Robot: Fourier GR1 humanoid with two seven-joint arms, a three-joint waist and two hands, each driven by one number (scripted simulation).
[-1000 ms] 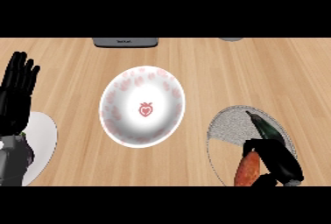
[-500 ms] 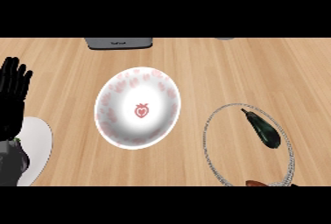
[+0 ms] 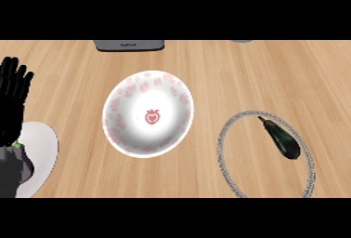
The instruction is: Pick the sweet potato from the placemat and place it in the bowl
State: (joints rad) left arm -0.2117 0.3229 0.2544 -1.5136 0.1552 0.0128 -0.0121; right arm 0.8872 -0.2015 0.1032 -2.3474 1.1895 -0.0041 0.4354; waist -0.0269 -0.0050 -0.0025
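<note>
- At nine o'clock, the black left hand [image 3: 14, 100] rests open, fingers straight up, idle.
- Right hand, orange sweet potato: both out of view.
- White strawberry-printed bowl [image 3: 148, 114] sits central, ready to receive.

The counter [image 3: 226, 69] is light wood grain. The bowl [image 3: 123, 135] is white with pink blotches and a red strawberry at its centre. On the right, a silver-rimmed wood-toned placemat [image 3: 237, 183] carries a dark green vegetable [image 3: 282, 139]. The left hand [image 3: 14, 100] is black.

My left hand [image 3: 14, 100] is showing as glossy black, with long, slender fingers. Below it, my forearm [image 3: 12, 169] is showing a smooth grey casing, with the green top of a purple vegetable on the plate behind it near the wrist.
</note>
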